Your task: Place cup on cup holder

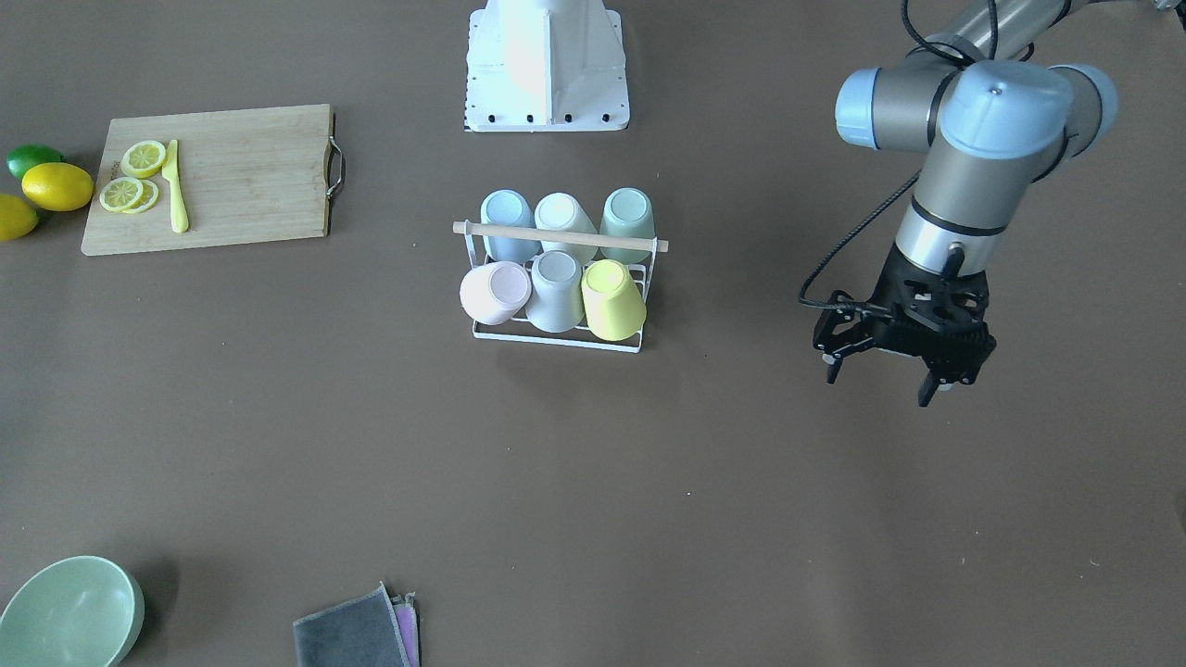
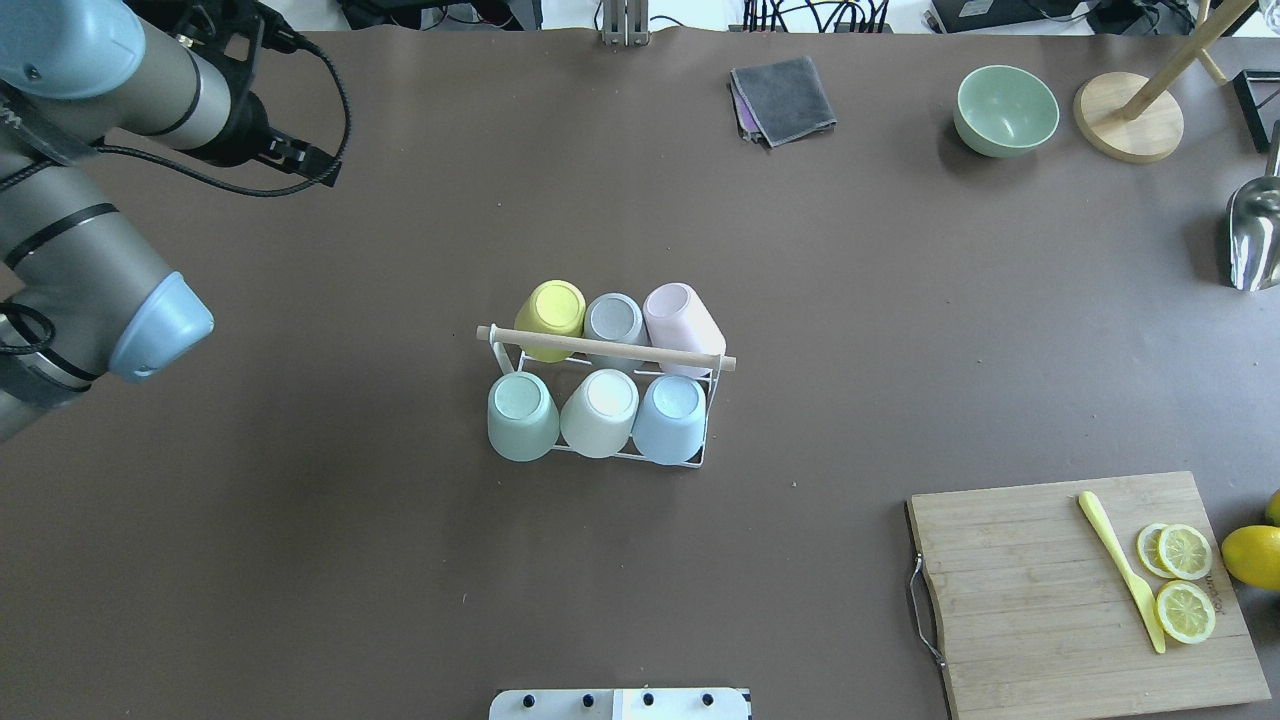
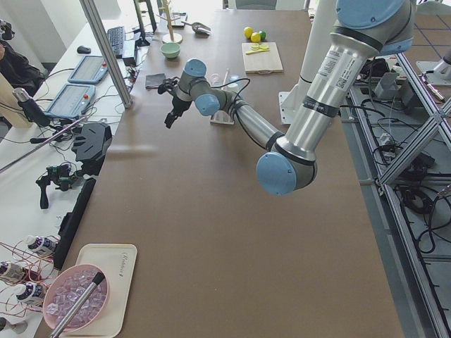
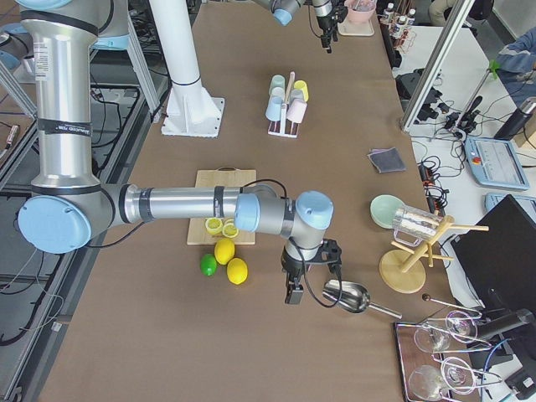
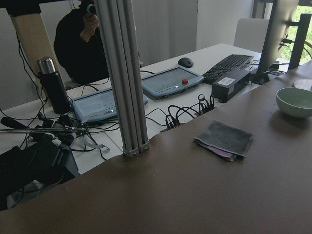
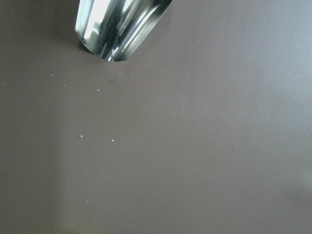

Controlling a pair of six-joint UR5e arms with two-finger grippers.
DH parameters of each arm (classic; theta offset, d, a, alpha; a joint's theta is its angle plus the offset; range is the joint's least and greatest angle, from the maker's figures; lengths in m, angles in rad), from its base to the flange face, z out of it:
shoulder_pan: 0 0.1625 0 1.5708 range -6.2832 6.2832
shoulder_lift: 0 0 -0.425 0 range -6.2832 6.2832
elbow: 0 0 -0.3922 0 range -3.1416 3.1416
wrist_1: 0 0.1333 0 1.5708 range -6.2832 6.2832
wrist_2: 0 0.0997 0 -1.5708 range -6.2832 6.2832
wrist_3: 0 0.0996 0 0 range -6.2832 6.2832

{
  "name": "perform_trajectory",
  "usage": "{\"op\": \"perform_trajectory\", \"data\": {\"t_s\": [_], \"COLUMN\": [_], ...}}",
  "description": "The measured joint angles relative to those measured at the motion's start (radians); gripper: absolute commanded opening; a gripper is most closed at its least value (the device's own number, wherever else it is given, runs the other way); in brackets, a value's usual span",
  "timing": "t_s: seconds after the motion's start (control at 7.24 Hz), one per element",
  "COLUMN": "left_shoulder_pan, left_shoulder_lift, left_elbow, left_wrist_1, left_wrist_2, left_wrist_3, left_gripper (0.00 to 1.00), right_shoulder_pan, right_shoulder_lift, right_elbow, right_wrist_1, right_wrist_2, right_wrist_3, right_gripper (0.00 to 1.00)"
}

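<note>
The cup holder (image 1: 556,235) stands near the middle of the desk (image 1: 649,509) in the front-facing view, its wooden rod running across the top. Six cups sit upside down on it in two rows. The upper row has a blue cup (image 1: 508,222), a white cup (image 1: 561,218) and a green cup (image 1: 628,215). The lower row has a pink cup (image 1: 496,292), a grey cup (image 1: 556,292) and a yellow cup (image 1: 613,301).

At the right of that frame, well apart from the holder, the left hand (image 1: 878,389) hangs above the desk with its fingers spread wide and nothing between them.

The right hand (image 4: 294,293) shows only in the right side view, low in the frame beside a metal scoop (image 4: 347,296). It is wide open.

A cutting board (image 1: 232,176) with lemon slices (image 1: 132,181) lies in the upper left of the front-facing frame.
</note>
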Motion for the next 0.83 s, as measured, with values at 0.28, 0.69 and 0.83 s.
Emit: {"op": "perform_trajectory", "data": {"t_s": [0.28, 0.69, 0.83], "left_shoulder_pan": [-0.080, -0.204, -0.266], "left_shoulder_lift": [0.082, 0.223, 0.294], "left_elbow": [0.027, 0.052, 0.053], "left_wrist_1": [0.144, 0.235, 0.239], "left_wrist_2": [-0.088, -0.240, -0.277], "left_wrist_3": [0.020, 0.131, 0.194], "left_gripper": [0.98, 0.98, 0.98], "right_shoulder_pan": [0.041, 0.083, 0.083], "right_shoulder_lift": [-0.011, 0.058, 0.073], "right_elbow": [-0.089, -0.001, 0.009], "right_wrist_1": [0.140, -0.053, -0.092], "right_wrist_2": [0.066, 0.094, 0.095], "right_wrist_3": [-0.007, 0.044, 0.050], "right_gripper": [1.00, 1.00, 1.00]}}
